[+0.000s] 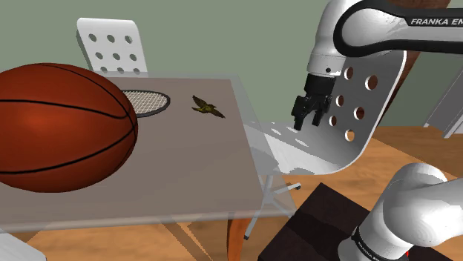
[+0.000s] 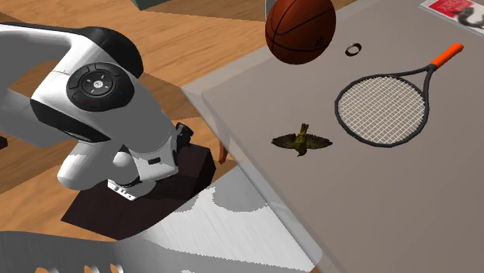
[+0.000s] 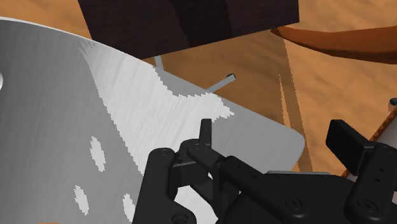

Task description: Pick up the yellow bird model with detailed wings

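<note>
Black-fingered gripper [image 1: 309, 121] hangs with its jaws apart and nothing between them, off the right edge of the table [image 1: 185, 174] in the shoulder view, above a white chair [image 1: 367, 141]. Left of it on the table lies the yellow-brown bird [image 1: 208, 108], wings spread, near the racket [image 1: 145, 102]. I judge this the approach: next, cross left over the edge and descend astride the bird's slim body.

Small yellow-brown bird model [image 1: 208, 108] lay on flat grey tabletop [image 1: 193, 170], just right of dark-framed tennis racket [image 1: 145, 102] in the shoulder view. Big orange basketball [image 1: 59, 126] sat on the same top at that view's left. Black two-finger gripper [image 1: 309, 111] hung past the table's right edge, over white perforated chair [image 1: 380, 111].
</note>
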Motion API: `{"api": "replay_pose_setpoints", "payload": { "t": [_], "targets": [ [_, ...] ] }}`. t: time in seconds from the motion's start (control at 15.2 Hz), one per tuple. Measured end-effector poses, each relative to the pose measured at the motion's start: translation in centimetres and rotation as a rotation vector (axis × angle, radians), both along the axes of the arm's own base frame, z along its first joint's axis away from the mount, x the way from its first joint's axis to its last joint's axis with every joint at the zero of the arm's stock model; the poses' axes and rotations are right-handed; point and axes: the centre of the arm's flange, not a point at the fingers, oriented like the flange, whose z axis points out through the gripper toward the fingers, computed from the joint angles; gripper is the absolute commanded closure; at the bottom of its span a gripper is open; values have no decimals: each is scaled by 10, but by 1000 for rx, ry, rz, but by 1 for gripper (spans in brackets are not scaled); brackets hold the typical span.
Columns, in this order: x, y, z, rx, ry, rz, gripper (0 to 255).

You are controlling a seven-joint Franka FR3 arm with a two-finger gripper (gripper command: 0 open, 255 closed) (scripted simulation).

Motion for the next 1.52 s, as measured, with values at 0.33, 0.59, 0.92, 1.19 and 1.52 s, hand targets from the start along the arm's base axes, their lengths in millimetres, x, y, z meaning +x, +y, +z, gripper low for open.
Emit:
{"api": "replay_pose_setpoints", "payload": {
  "t": [0.33,0.59,0.92,1.19,1.52],
  "targets": [
    [37,18,7,-16,11,24,0],
    [90,41,14,-37,25,55,0],
    [150,71,21,-64,43,95,0],
    [202,101,28,-85,57,127,0],
    [257,141,33,-111,75,167,0]
  ]
}}
